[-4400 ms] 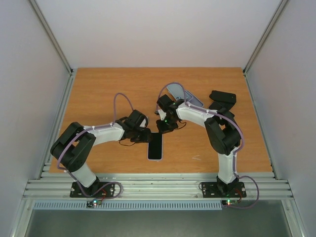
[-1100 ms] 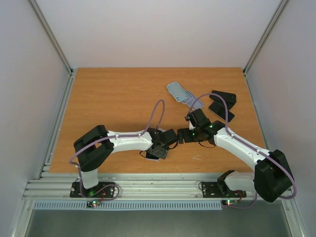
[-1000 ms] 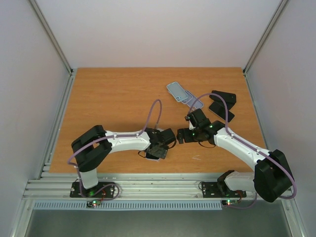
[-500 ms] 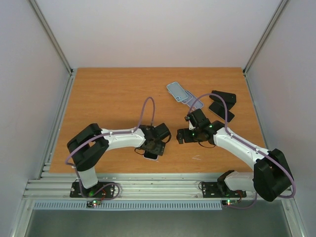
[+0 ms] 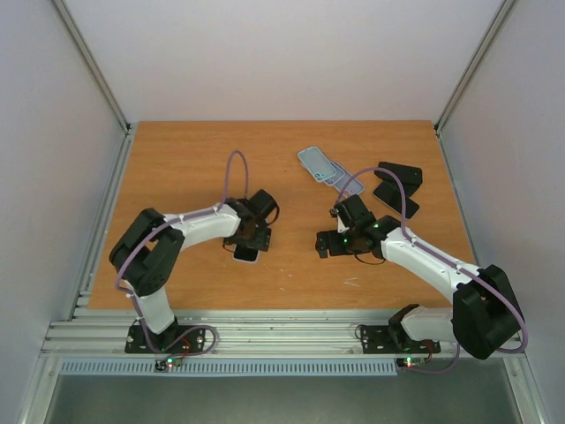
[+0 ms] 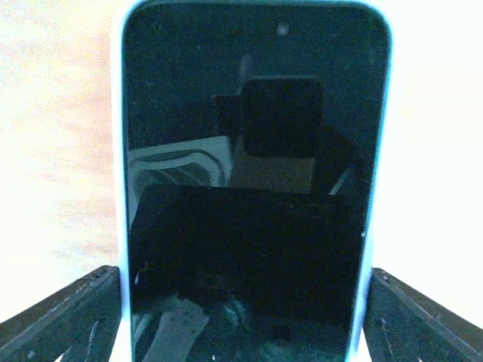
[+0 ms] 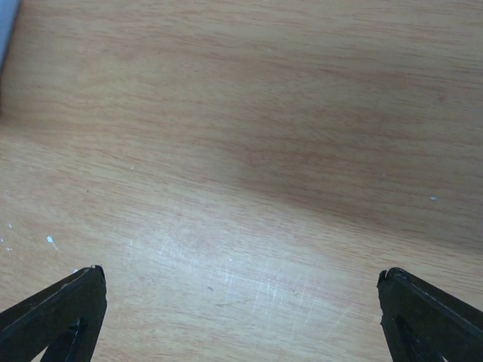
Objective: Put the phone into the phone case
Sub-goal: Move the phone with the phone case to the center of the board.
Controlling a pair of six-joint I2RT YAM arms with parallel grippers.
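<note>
Jaws of the left gripper (image 5: 248, 240) are closed on the phone (image 6: 249, 181), left of centre on the worktop (image 5: 177, 168); those of the right gripper (image 7: 241, 309) are spread wide over bare wood. Another phone case (image 5: 319, 163) is seen at 1 o'clock from the phone, well apart. White walls enclose the orange worktop. The left wrist view and the top external view both show the phone's dark, pale-rimmed screen.

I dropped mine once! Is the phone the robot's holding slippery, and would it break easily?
Probably slippery: the phone has a glossy screen that mirrors the camera, and the left hand pinches only its smooth side edges. Likely stiff, since it looks flat with just its lower part held. The glass front could crack if dropped on the table.
</note>
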